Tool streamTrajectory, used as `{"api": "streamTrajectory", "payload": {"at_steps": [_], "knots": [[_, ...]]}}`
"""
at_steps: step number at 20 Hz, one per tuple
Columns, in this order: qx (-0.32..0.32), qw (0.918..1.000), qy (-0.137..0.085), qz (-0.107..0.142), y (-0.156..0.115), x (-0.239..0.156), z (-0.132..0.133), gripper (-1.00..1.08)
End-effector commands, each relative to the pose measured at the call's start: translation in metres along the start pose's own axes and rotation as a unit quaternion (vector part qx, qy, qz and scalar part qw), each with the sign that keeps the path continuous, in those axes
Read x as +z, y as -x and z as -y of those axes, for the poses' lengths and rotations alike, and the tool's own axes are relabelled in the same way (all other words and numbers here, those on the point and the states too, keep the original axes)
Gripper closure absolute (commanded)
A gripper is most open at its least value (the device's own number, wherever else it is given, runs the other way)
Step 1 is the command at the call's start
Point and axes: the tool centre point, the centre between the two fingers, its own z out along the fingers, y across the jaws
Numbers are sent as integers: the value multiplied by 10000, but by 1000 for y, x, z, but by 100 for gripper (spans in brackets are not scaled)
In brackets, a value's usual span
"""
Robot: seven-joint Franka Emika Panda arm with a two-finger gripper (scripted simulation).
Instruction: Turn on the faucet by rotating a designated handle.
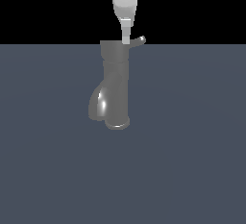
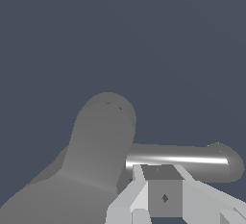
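The faucet (image 1: pixel 115 86) is a dark grey glossy upright cylinder with a flared base ring and a bulging spout on the exterior view's left. Its handle (image 1: pixel 139 40) is a thin short lever sticking out from the top cap toward the exterior view's right. My white gripper (image 1: pixel 125 39) comes down from above, its tips at the cap's top edge beside the root of the lever. In the wrist view the cap (image 2: pixel 103 131) and the shiny handle (image 2: pixel 192 158) lie just beyond the gripper (image 2: pixel 161 172). Its fingers look pressed together and hold nothing.
The faucet stands alone on a flat blue-grey floor (image 1: pixel 192 160) that stretches all around it. Black background fills the upper part of the exterior view.
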Motion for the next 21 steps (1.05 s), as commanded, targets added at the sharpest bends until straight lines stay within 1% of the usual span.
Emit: {"api": "streamTrajectory", "payload": {"at_steps": [1, 21], "knots": [[75, 9999, -104, 4, -10, 0, 17, 108], [303, 9995, -123, -9, -49, -1, 59, 108]]}}
